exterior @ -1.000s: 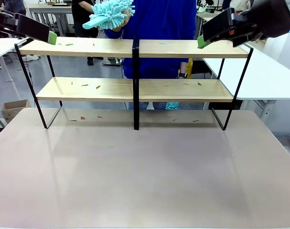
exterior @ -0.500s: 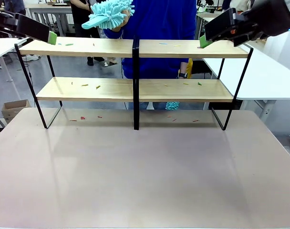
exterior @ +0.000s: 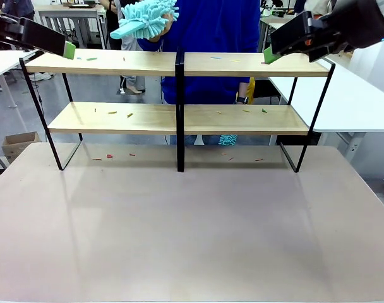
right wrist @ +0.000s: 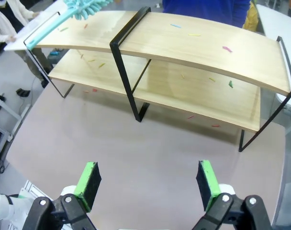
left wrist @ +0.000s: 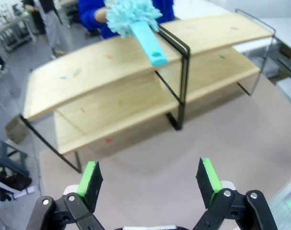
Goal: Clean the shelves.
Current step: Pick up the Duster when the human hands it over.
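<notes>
- L claw [left wrist: 149, 167]: open, green pads wide apart, nothing btwn them.
- R claw [right wrist: 146, 167]: open too, pads spread, nothing held.
- shelves [left wrist: 88, 72]: ahead of L claw, well beyond its fingertips, no contact. Seen from above at a slant. Two light-wood boards in thin black frame.
- From R claw: shelves also ahead & lower, well apart. Black centre post [right wrist: 128, 62] sits up-left of the gap btwn its pads; frame's right end lies out past the right-hand pad.
- table [exterior: 192, 240]: pinkish-beige. Shelves stand on its far part; bare tabletop lies btwn each claw & the frame.
- Front cam: both claws high, approx level w/ top board [exterior: 116, 62]. L claw is by its left end, R claw by its right end. Contact can't be told from there; wrist cams show a clear gap.
- duster [exterior: 144, 19]: teal, fluffy, held by person [exterior: 217, 38] in blue top at far side. It's over the top board's left half. From L claw, its handle points back toward the claw, near the post's top.
- scraps [exterior: 91, 59]: small coloured bits on top board & lower board [exterior: 116, 117]; a few red ones on the table under the frame.
- teal fluffy piece [exterior: 228, 139]: shows below the lower board, right of the post, behind the frame.
</notes>
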You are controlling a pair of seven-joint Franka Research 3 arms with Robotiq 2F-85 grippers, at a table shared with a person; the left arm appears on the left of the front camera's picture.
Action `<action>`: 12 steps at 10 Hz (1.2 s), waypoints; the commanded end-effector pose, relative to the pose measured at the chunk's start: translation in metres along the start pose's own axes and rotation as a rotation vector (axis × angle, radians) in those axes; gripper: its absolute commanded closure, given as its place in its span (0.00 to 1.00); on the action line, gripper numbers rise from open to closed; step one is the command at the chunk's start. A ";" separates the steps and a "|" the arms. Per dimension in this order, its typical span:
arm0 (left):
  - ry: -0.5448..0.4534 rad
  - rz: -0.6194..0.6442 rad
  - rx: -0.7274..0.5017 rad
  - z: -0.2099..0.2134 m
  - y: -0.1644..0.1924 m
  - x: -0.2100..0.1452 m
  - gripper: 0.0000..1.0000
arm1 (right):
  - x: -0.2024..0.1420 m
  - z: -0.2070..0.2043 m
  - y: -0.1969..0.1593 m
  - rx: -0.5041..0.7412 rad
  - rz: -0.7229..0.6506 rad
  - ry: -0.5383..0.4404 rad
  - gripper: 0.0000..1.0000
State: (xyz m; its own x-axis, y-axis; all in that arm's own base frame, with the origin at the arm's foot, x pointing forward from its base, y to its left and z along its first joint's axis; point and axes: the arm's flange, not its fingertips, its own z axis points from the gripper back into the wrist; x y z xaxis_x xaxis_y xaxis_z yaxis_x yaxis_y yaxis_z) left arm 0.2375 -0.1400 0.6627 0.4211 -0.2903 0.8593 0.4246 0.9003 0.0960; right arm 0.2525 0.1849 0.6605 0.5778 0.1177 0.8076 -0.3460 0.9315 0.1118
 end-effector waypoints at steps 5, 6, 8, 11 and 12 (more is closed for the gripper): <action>0.526 0.582 -0.656 -0.035 0.088 0.082 0.00 | 0.000 0.001 0.000 -0.001 -0.001 -0.001 0.00; 0.090 0.190 -0.605 -0.033 0.085 0.071 0.00 | 0.000 0.001 0.000 -0.001 -0.001 -0.001 0.00; 0.284 0.376 -0.782 -0.071 0.104 0.089 0.00 | 0.000 0.001 0.000 -0.001 -0.001 -0.001 0.00; 0.256 0.809 -0.895 -0.184 0.160 0.108 0.00 | 0.000 0.001 0.000 -0.001 -0.001 -0.001 0.00; 0.243 0.883 -0.913 -0.210 0.163 0.106 0.00 | 0.000 0.001 0.000 -0.001 -0.001 -0.001 0.00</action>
State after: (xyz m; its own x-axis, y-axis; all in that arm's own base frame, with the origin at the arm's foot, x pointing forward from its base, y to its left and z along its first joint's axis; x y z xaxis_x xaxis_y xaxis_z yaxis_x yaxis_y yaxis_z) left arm 0.5042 -0.0779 0.6508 0.9257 0.0919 0.3669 0.3180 0.3361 -0.8865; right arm 0.2522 0.1854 0.6597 0.5786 0.1194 0.8068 -0.3467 0.9314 0.1109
